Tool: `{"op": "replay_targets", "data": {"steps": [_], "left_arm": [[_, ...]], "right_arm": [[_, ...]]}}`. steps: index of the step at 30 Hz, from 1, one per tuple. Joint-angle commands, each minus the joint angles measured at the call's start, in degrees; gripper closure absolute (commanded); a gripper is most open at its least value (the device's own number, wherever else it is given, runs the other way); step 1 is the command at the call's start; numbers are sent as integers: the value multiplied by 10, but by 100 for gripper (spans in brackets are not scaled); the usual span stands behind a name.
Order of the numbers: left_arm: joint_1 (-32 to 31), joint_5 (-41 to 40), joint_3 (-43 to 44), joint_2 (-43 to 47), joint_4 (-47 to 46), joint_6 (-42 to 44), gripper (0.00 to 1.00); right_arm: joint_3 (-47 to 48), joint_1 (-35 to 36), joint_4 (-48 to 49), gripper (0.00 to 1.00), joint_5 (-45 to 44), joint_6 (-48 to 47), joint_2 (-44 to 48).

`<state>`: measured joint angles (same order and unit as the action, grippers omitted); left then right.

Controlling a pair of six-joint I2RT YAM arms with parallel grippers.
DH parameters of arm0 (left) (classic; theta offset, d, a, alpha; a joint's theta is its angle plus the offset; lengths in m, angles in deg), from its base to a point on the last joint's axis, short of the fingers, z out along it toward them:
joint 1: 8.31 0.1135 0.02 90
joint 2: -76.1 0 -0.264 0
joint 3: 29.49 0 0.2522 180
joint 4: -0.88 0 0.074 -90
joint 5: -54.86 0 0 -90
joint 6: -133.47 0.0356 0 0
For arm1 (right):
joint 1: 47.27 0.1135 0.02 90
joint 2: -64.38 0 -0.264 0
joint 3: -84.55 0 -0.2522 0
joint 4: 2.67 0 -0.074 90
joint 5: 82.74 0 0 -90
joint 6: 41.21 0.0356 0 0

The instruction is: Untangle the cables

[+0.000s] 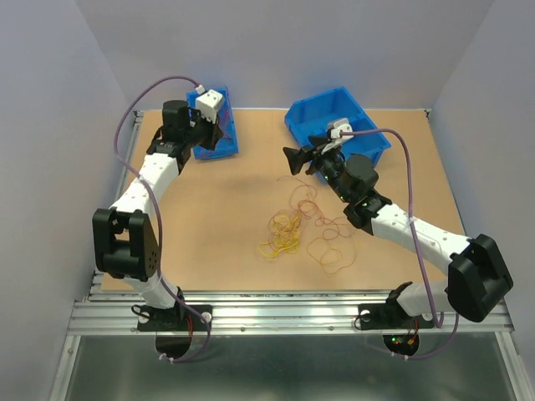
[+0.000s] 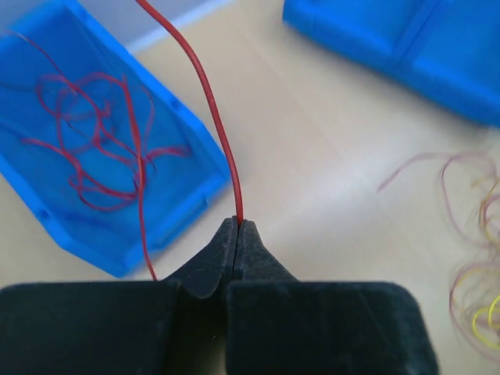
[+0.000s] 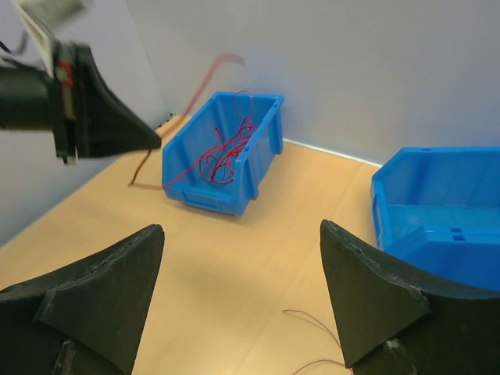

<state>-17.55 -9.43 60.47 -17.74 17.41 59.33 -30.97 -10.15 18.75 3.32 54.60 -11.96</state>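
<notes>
My left gripper [image 2: 237, 227] is pinched shut on one dark red wire [image 2: 209, 101], holding it by the small blue bin [image 2: 117, 244] where other red strands [image 2: 86, 148] lie, so I judge I'm sorting by colour. My right gripper [image 3: 241, 230] hangs wide and empty, facing that bin. The tangle of cables [image 1: 292, 230], red and yellow, lies mid-table between the arms

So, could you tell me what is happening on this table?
The left pincer is shut on one red cable near the left blue bin, which holds several red strands. The right pincer is open and empty, near the other blue bin. A heap of red and yellow cables lies tangled on the table, not yet sorted.
</notes>
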Motion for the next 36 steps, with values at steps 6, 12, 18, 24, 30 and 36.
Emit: {"op": "replay_targets", "data": {"steps": [6,12,18,24,30,36], "left_arm": [[36,92,14,-35,-274,-177,100],[79,113,-3,-99,-467,-212,100],[120,142,-22,-154,-559,-231,100],[128,170,-24,-180,-509,-227,100],[128,188,-34,-180,-434,-196,100],[129,179,10,-212,-295,-162,100]], "right_arm": [[2,-3,27,14,4,-7,2],[-14,-2,28,14,-4,-13,21],[-25,-3,28,14,-9,-16,36],[-20,-2,28,14,-1,-11,30],[-10,-3,27,14,8,-7,18],[-9,-3,27,14,9,-6,16]]}}
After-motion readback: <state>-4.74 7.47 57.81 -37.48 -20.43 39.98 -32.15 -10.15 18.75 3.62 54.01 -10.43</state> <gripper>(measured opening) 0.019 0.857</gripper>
